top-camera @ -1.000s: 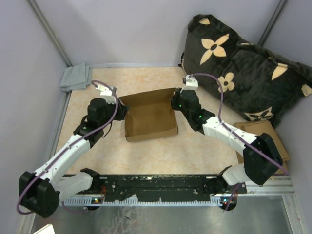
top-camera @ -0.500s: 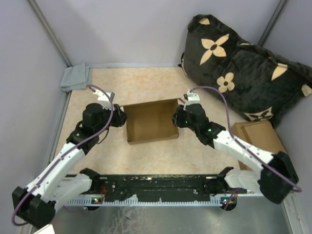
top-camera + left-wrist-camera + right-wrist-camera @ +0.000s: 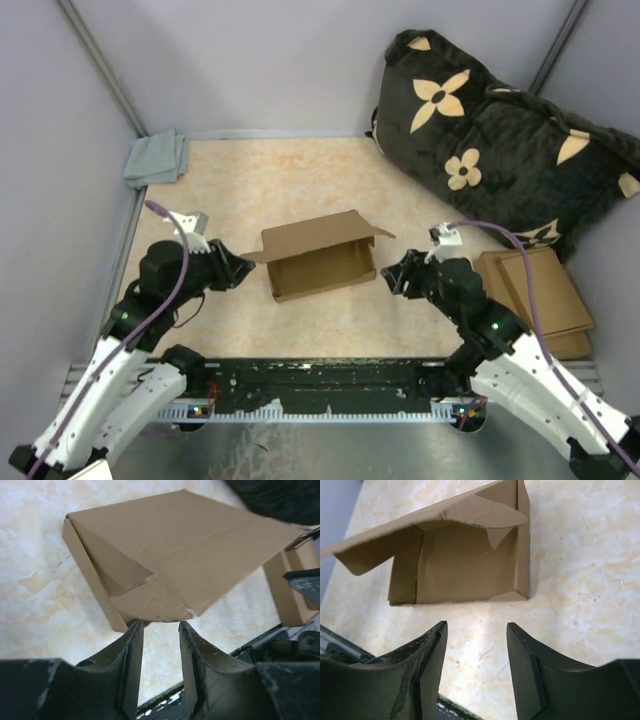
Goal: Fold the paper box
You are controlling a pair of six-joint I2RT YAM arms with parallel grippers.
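The paper box (image 3: 318, 255) is a shallow brown cardboard tray lying mid-table, its lid flap half raised over the far side. My left gripper (image 3: 237, 268) is open and empty just left of the box; in the left wrist view (image 3: 159, 625) its tips sit right under the lid's corner flap (image 3: 155, 605). My right gripper (image 3: 392, 277) is open and empty just right of the box. The right wrist view shows the box's open inside (image 3: 465, 565) a short way ahead of the fingers (image 3: 437, 645).
A pile of flat brown cardboard sheets (image 3: 535, 295) lies at the right. A big black flowered cushion (image 3: 490, 130) fills the back right corner. A grey cloth (image 3: 157, 158) lies at the back left. Grey walls enclose the table.
Both grippers have let go of the box's sides and pulled back toward the near edge. The box has slid nearer and its lid has tipped forward over the opening.
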